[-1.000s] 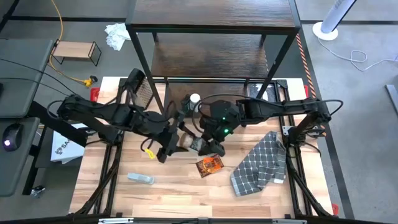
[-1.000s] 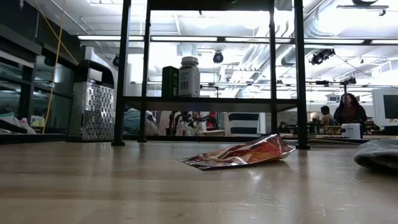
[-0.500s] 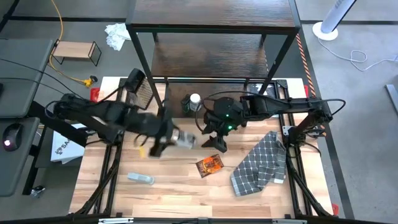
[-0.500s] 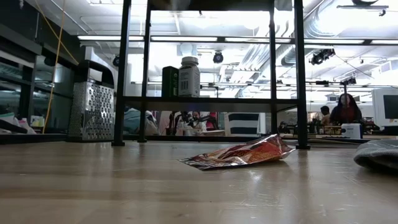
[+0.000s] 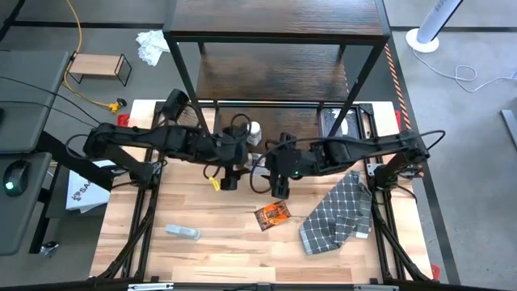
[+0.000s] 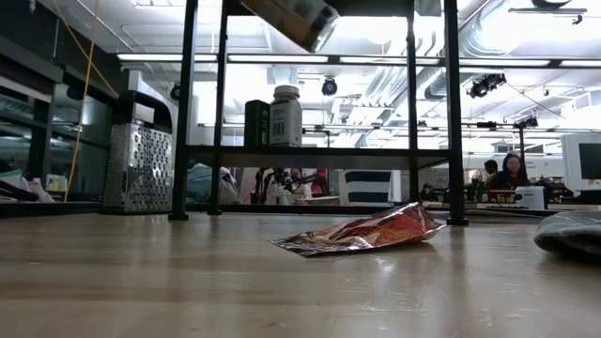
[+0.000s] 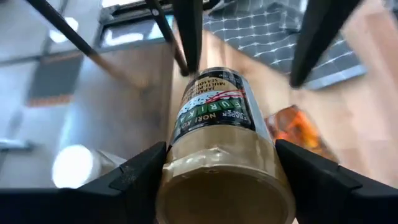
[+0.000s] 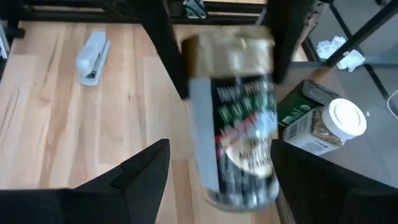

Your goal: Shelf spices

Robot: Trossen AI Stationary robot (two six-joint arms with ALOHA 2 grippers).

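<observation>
Your left gripper point(image 7: 217, 180) clamped the tan-lidded jar point(image 7: 217, 134) near its lid; right gripper point(image 8: 217, 186) stood open around it. Rigid, smooth, probably slippery: hold the body.

A: Room on the shelf point(image 6: 310, 150)?
B: Right of the white-capped jar point(image 6: 285, 116) and dark jar point(image 6: 256, 123), yes.
A: In the way?
B: Frame posts point(image 6: 411, 113); packet point(image 6: 362, 232) and cloth point(image 5: 339, 212) on the counter point(image 5: 218, 259).

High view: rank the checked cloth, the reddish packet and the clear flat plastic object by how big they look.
1. Checked cloth, by far the largest.
2. Reddish packet.
3. Clear flat plastic object; close to the packet in size, so their order is unsure.
</observation>
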